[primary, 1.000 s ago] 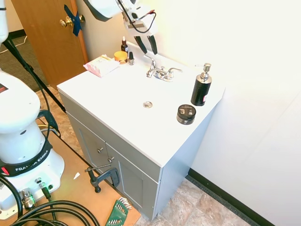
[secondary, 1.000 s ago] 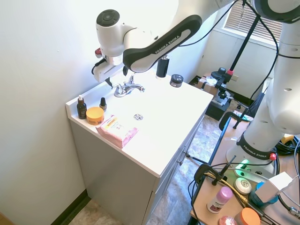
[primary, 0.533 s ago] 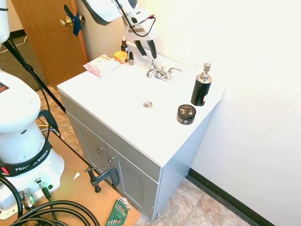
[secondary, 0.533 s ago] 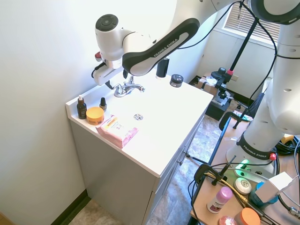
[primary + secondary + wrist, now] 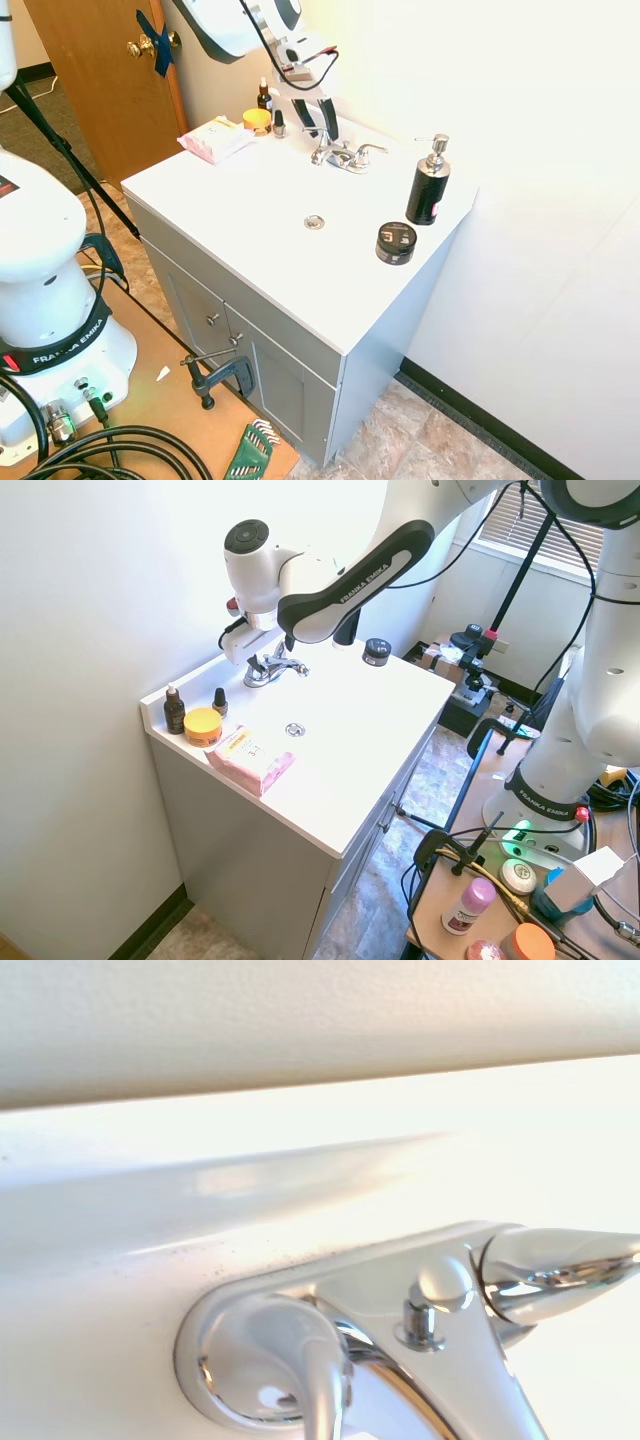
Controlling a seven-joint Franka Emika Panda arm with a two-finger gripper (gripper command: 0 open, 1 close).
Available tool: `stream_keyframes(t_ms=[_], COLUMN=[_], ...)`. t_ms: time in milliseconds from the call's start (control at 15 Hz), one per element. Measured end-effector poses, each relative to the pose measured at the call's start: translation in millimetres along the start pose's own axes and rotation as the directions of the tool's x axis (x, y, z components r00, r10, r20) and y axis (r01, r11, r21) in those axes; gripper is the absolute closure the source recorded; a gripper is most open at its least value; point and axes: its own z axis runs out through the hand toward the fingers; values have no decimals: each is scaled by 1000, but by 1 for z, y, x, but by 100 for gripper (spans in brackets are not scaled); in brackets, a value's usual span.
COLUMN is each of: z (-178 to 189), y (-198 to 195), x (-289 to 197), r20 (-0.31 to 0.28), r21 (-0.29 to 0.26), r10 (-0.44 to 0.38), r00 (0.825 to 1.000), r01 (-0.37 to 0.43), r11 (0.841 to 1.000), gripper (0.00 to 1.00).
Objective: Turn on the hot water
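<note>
Tool (image 5: 321,118) low over the back of the sink, at the faucet (image 5: 340,155). Two dark fingers (image 5: 329,117) visible in first exterior view, spread fully, nothing between them. Fingertips just above the door-side handle (image 5: 322,152), seemingly straddling it; actual contact not resolvable.

Faucet chrome, two-handle, seated at the rear centre of the white desk (image 5: 250,215), close to the wall. Spout points forward toward the drain (image 5: 314,222). Far handle (image 5: 372,150) sticks out toward the soap pump (image 5: 428,185). Handles lie along a line parallel to the wall, one each side of the spout.

Wrist view: faucet base plate (image 5: 330,1290) filling the lower part, one handle hub (image 5: 262,1355) and lever close in, the other lever (image 5: 555,1260) running off to the side. No water visible at the spout.

Key relation: the handle lies directly below the tool, lever axis roughly horizontal. Probably the hot one, taken from usual layout; no marking readable. Next move, by judgement: close or press on that lever and swing it about its upright hub. Slip risk on smooth chrome.

Elsewhere on desk: pink pack (image 5: 214,139), orange jar (image 5: 257,120), dropper bottle, nail polish bottle, black tin (image 5: 396,242). All well apart from the faucet.
</note>
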Motion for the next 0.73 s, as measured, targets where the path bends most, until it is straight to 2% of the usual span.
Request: stream_keyframes(t_ms=[267,400,467,600,733], z=[-22,-23,-23,-31,-49], y=[27,42,47,53,74], x=[9,12,11,3,1], r20=[5,18,36,115,186], r21=[9,-3,-7,17,53], r10=[13,15,14,-48,-146], r00=[1000,1000,999,992,972], r01=[-13,-15,-14,46,138], r11=[1000,1000,1000,999,989], gripper=[0,0,0,0,0])
